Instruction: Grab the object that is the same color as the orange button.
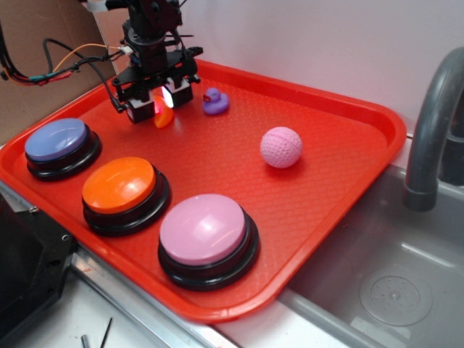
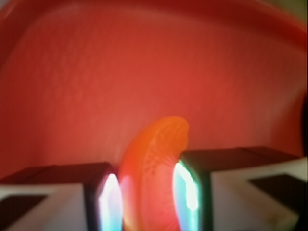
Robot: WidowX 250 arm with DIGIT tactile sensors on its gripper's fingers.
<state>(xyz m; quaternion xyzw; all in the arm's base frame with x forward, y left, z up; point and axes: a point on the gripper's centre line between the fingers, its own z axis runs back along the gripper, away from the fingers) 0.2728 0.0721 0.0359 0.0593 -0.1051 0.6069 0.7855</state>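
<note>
The orange button [image 1: 118, 183] is a large orange dome on a black base at the tray's front left. The object [image 1: 164, 116], a small glossy orange crescent, sits at the back left of the red tray [image 1: 326, 181], between my fingers. My gripper [image 1: 161, 109] points down over it. In the wrist view the crescent [image 2: 154, 159] stands between the two lit pads, curving up to the right, and my gripper [image 2: 149, 192] is shut on it, with both pads against its sides. The view is blurred.
A blue-purple button [image 1: 56, 139] stands left of the orange one and a larger pink button [image 1: 203, 228] to its right. A purple duck [image 1: 214, 101] sits just right of the gripper, with a pink dimpled ball [image 1: 280, 147] further right. A sink [image 1: 406, 275] and grey faucet [image 1: 435, 123] lie to the right of the tray.
</note>
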